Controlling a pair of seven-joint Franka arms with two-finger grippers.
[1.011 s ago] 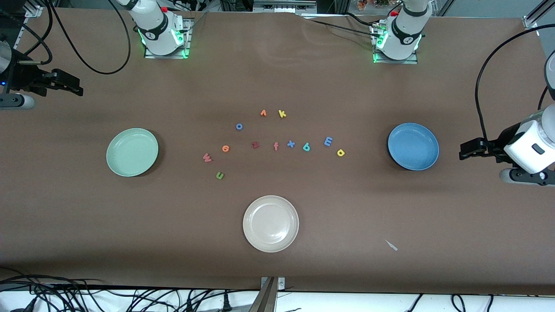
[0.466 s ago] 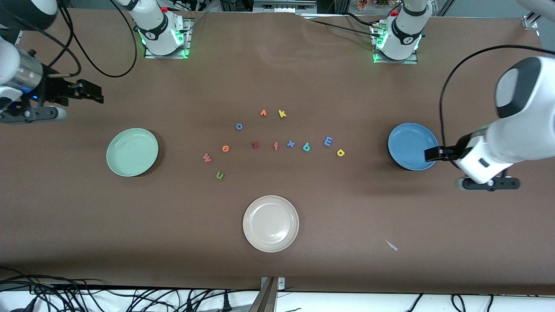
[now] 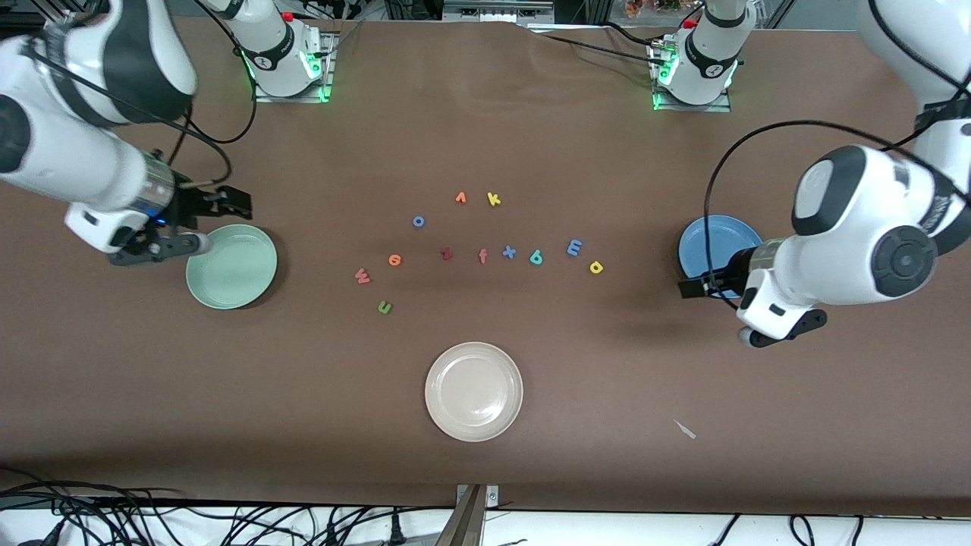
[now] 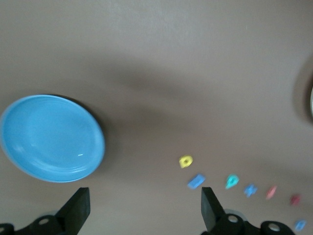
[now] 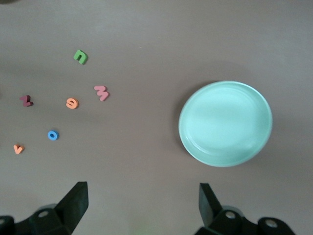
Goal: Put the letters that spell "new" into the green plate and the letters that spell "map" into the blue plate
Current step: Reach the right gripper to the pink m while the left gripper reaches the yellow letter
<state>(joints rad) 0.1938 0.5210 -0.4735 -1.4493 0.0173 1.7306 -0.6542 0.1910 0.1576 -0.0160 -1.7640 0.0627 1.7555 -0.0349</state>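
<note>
While both arms hang over the table ends, the green plate (image 3: 231, 266) and blue plate (image 3: 721, 246) sit bare at opposite ends, with the right gripper (image 3: 231, 201) spread wide and empty over the green plate's edge and the left gripper (image 3: 696, 287) likewise over the blue one's. Between the plates lie "w" (image 3: 362, 276), "e" (image 3: 394, 260), "n" (image 3: 384, 307), "m" (image 3: 574, 246), the teal letter (image 3: 536, 258) and the yellow letter (image 3: 596, 267). The tiny letters crowd decoys like the blue "x" (image 3: 509, 252), so a pinch could easily catch the wrong one.

Letters (image 3: 482, 255) on table between 2 plates (image 3: 231, 266)
</note>
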